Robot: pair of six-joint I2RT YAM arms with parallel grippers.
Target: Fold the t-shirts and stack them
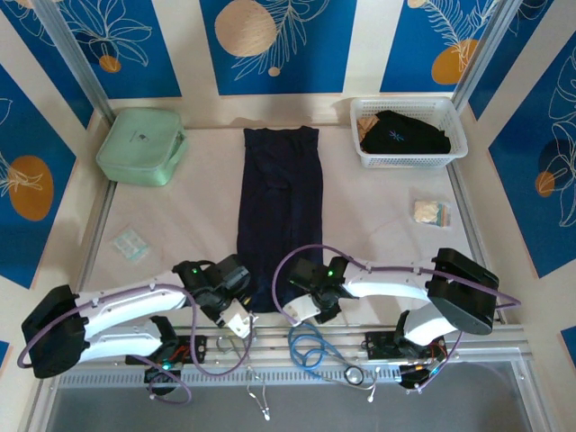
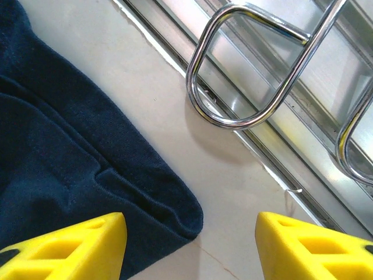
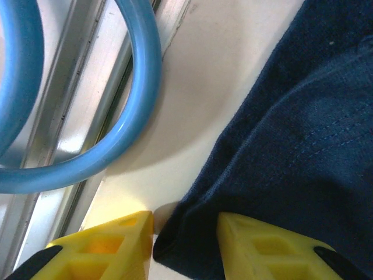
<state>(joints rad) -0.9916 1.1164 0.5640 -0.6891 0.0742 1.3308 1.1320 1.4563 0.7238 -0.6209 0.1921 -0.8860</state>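
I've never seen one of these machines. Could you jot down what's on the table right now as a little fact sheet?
Centre of table: navy t-shirt, folded into a long strip, lying flat
Left gripper: open, straddling the strip's near left corner
Right gripper: jaws narrow around the near right corner; grip unclear
Basket: white, far right, holds a black t-shirt with a pale blue mark
Far left: mint-green zip case
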